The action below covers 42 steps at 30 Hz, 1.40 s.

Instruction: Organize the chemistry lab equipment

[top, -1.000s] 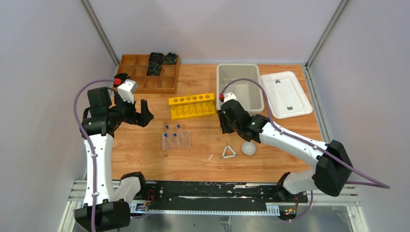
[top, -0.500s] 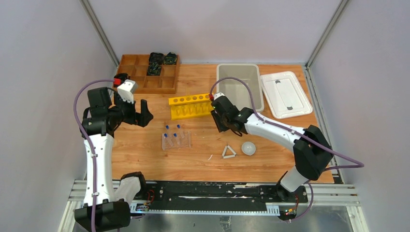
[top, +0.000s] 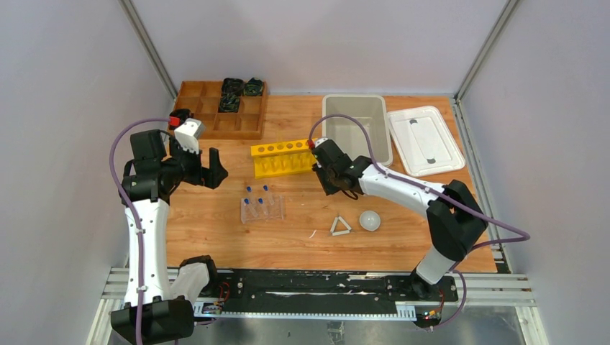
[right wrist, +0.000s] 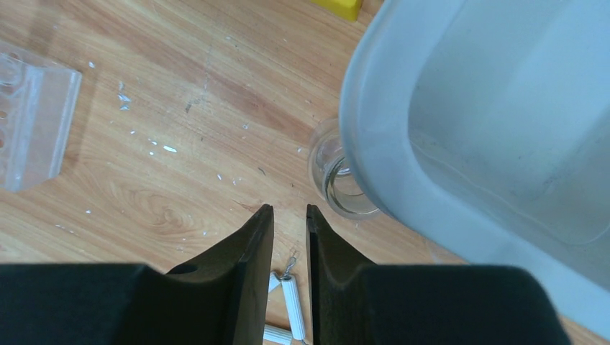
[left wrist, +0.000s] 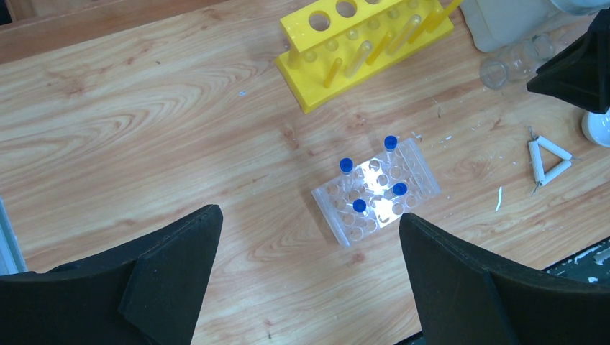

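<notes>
**Q:** Overhead and wrist views. How do your two end effectors stand?

**A:** My left end effector (left wrist: 308, 219) hangs above the bench (top: 302, 248) with its fingers spread wide and nothing between them. My right end effector (right wrist: 288, 215) has its fingers drawn almost together. Only a narrow slit is left, and nothing is in it.

**Q:** Where is the tube set?

**A:** The clear tube rack (left wrist: 378, 190) lies on the bench below my left end effector, just in front of the yellow rack (left wrist: 367, 43). Four blue-capped tubes (left wrist: 346, 164) stand upright in its holes.

**Q:** And the remaining glassware?

**A:** Two glass beakers (left wrist: 496, 72) stand side by side on the bench, just beside the near corner of the grey bin (right wrist: 431, 144). My right wrist view shows one of them close to my fingertips, its far edge hidden behind the bin's rim. I cannot tell whether they touch. The white triangle frame (top: 340, 226) lies flat nearer the arm bases. The white round dish (top: 370, 220) sits just to its right, apart from it.
</notes>
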Available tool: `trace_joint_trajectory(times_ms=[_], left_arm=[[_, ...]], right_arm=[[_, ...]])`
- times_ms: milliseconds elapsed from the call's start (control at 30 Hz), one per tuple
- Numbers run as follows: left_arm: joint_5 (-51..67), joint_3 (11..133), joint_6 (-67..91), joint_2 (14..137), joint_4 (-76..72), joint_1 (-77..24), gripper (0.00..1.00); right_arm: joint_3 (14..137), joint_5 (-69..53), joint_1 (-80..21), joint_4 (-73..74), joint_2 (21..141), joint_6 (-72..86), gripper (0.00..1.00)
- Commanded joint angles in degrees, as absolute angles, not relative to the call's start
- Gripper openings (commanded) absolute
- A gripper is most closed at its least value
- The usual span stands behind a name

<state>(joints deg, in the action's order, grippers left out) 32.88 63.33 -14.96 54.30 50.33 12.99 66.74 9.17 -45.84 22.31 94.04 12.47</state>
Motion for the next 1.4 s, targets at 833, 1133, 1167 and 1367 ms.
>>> trace_joint_trajectory(times_ms=[833, 1133, 1167, 1367], left_arm=[[33.0, 64.1, -14.9, 53.3, 50.9, 12.9, 1.00], [33.0, 64.2, -14.8, 53.6, 50.9, 12.9, 1.00], [33.1, 64.2, -14.8, 53.5, 50.9, 12.9, 1.00], [33.0, 64.3, -14.7, 53.4, 50.9, 12.9, 1.00]], right_arm=[[68.8, 9.8, -43.7, 22.0, 97.7, 9.7, 0.31], [61.6, 12.0, -45.5, 16.1, 94.8, 9.3, 0.17], [61.0, 12.0, -45.7, 15.6, 94.2, 9.4, 0.11], [60.2, 12.2, -47.4, 15.9, 90.6, 9.4, 0.00]])
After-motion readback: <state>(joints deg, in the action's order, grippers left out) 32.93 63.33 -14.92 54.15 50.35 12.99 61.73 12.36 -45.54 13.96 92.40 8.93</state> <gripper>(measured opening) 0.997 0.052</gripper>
